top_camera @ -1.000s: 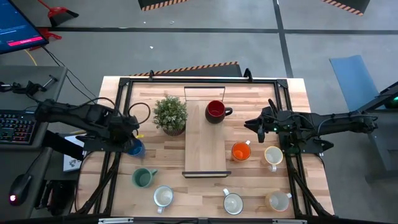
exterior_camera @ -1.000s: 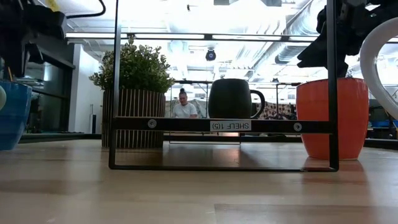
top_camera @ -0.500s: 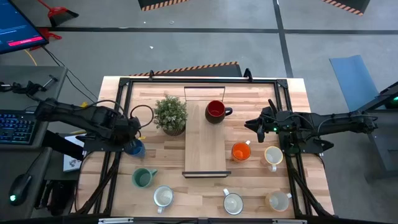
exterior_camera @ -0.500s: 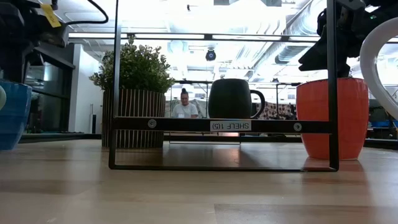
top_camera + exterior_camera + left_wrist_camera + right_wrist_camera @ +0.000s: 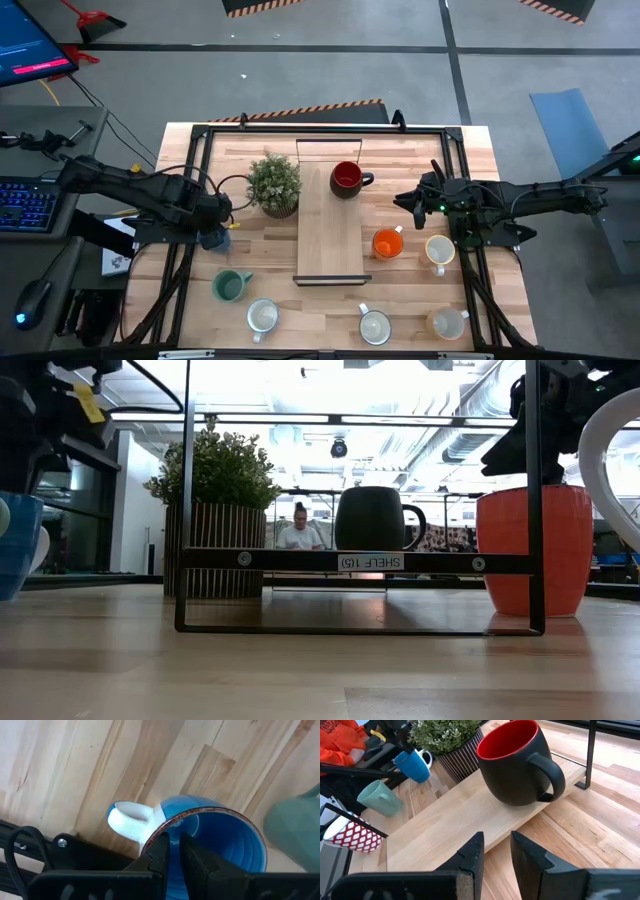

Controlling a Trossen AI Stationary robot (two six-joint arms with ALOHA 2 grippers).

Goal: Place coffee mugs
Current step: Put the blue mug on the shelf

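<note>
My left gripper (image 5: pixel 212 222) is shut and empty over the blue mug (image 5: pixel 220 840) near the table's left edge. The mug also shows in the low view (image 5: pixel 15 545) and the right wrist view (image 5: pixel 412 764). My right gripper (image 5: pixel 405 200) hovers open and empty, right of the dark red mug (image 5: pixel 346 179), which stands on the wooden shelf board (image 5: pixel 330 240). The orange mug (image 5: pixel 387 243) and a cream mug (image 5: pixel 439 250) stand to the board's right. The teal mug (image 5: pixel 230 286) and three cream mugs (image 5: pixel 262 317) (image 5: pixel 374 325) (image 5: pixel 449 322) stand along the near side. My left gripper's fingers are both over the blue mug's opening near the white handle (image 5: pixel 131 820), with no rim between them. The fingers come from above, pointing down. The mug stands below them on the table.
A potted plant (image 5: pixel 274 185) stands just left of the board's far end, close to my left gripper. A black metal frame (image 5: pixel 205 140) borders the table, and its upright bars show in the low view (image 5: pixel 186 490). A person sits in the room beyond the table.
My left gripper has come down a little over the blue mug. The mug has turned, so that its white handle now shows in the low view. My right arm has kept still.
</note>
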